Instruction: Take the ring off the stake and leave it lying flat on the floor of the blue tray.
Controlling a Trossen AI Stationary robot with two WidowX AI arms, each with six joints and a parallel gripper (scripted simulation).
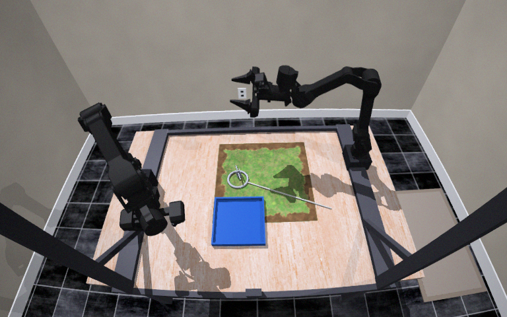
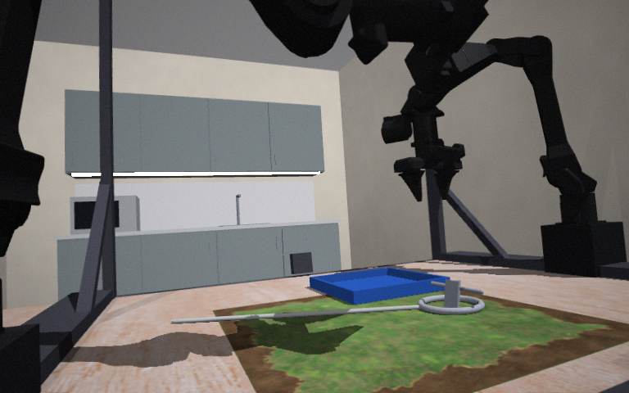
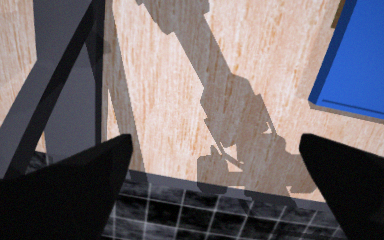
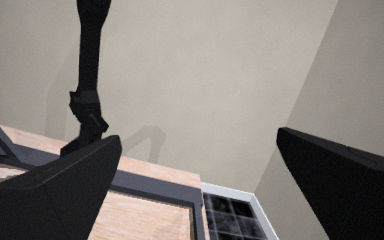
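A grey ring (image 1: 237, 179) lies around a short grey stake (image 1: 237, 174) on the green mat (image 1: 263, 179). The ring (image 2: 451, 309) and the upright stake (image 2: 452, 292) also show in the exterior view. The empty blue tray (image 1: 239, 220) sits just in front of the mat, close to the ring; its corner shows in the left wrist view (image 3: 350, 60). My left gripper (image 2: 428, 185) is open and empty, pointing down above the table left of the tray. My right gripper (image 1: 239, 90) is open and empty, held high above the table's back edge, far from the ring.
A long thin grey rod (image 1: 289, 195) lies across the mat from the ring towards the right arm's side. Dark frame rails (image 1: 355, 194) run along the table's edges. Tiled floor surrounds the table.
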